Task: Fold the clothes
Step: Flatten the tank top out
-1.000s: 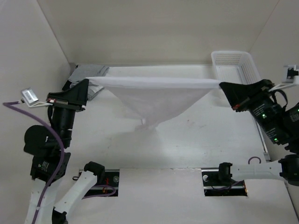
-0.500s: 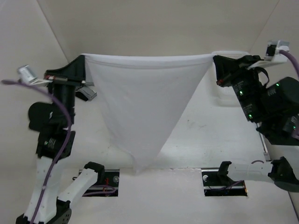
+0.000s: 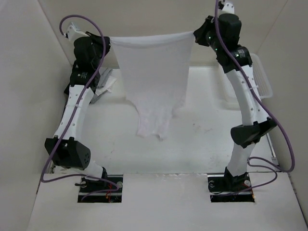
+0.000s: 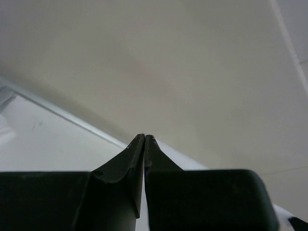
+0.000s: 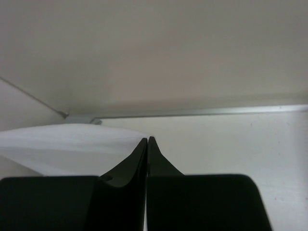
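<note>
No legible text or labels

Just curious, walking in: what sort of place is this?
Probably a robot test booth for folding laundry: plain walls around a white table, a T-shirt hung between the left gripper and right gripper, a basket nearby.

We had the T-shirt (image 3: 153, 72) hanging across the middle, blocking the way. Basket (image 3: 265, 83) sat back right, cloth stack (image 3: 105, 83) back left; near table (image 3: 202, 142) was open.

The T-shirt (image 3: 153, 77) was brought lower, its held corners closer; seemingly fully airborne now.
</note>
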Controlling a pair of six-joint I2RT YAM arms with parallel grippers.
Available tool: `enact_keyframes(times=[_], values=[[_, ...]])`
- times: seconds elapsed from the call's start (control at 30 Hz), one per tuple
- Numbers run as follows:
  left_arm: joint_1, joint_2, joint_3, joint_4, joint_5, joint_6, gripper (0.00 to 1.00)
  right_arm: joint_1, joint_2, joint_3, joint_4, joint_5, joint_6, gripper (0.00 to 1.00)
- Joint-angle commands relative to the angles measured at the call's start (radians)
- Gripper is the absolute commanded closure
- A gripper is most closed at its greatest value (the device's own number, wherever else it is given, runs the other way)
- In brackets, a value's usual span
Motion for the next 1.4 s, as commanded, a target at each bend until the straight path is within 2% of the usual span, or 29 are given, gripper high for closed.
enact_keyframes(times=[0.0, 0.1, 0.2, 0.23, 0.33, 0.37, 0.5, 0.67, 0.8, 0.87, 1.0, 1.1, 1.2, 1.27, 1.3, 1.37], values=[[0.012, -0.062, 0.168, 0.081, 0.029, 0.030, 0.99, -0.025, -0.019, 0.346, -0.061, -0.074, 0.008, 1.00], [0.035, -0.073, 0.199, 0.077, 0.037, 0.034, 0.99, -0.036, -0.009, 0.431, -0.084, -0.077, 0.008, 1.00], [0.041, -0.108, 0.197, 0.077, 0.037, 0.052, 0.99, -0.037, -0.069, 0.387, -0.087, -0.077, 0.011, 1.00], [0.038, -0.123, 0.187, 0.077, 0.034, 0.061, 0.99, -0.034, -0.116, 0.322, -0.084, -0.072, 0.008, 1.00], [0.018, -0.197, 0.080, 0.092, 0.016, 0.077, 0.99, -0.019, -0.306, -0.012, 0.009, -0.046, 0.014, 1.00], [0.004, -0.228, 0.025, 0.100, 0.005, 0.077, 0.99, -0.004, -0.390, -0.170, 0.072, -0.030, 0.019, 1.00], [-0.097, -0.399, -0.297, 0.135, -0.084, 0.093, 0.99, 0.039, -0.691, -0.721, 0.192, 0.021, 0.072, 0.99], [-0.249, -0.672, -0.782, 0.124, -0.237, 0.086, 0.99, 0.142, -0.986, -1.224, 0.229, 0.081, 0.161, 0.99], [-0.309, -0.918, -1.031, -0.068, -0.285, 0.046, 0.99, 0.303, -1.146, -1.502, 0.149, 0.136, 0.258, 1.00], [-0.339, -1.024, -1.091, -0.196, -0.274, -0.006, 0.99, 0.404, -1.213, -1.581, 0.080, 0.158, 0.331, 1.00], [-0.417, -1.183, -1.125, -0.487, -0.244, -0.129, 1.00, 0.716, -1.328, -1.687, -0.104, 0.220, 0.544, 1.00], [-0.490, -1.243, -1.108, -0.650, -0.254, -0.202, 1.00, 0.951, -1.333, -1.704, -0.222, 0.276, 0.722, 1.00], [-0.526, -1.274, -1.087, -0.724, -0.303, -0.241, 1.00, 1.091, -1.286, -1.686, -0.253, 0.335, 0.825, 1.00], [-0.537, -1.259, -1.080, -0.701, -0.340, -0.238, 1.00, 1.124, -1.234, -1.673, -0.227, 0.392, 0.829, 1.00], [-0.536, -1.231, -1.079, -0.660, -0.363, -0.229, 1.00, 1.090, -1.203, -1.670, -0.201, 0.408, 0.801, 1.00], [-0.527, -1.135, -1.068, -0.521, -0.391, -0.172, 1.00, 0.939, -1.142, -1.649, -0.105, 0.397, 0.674, 1.00]])
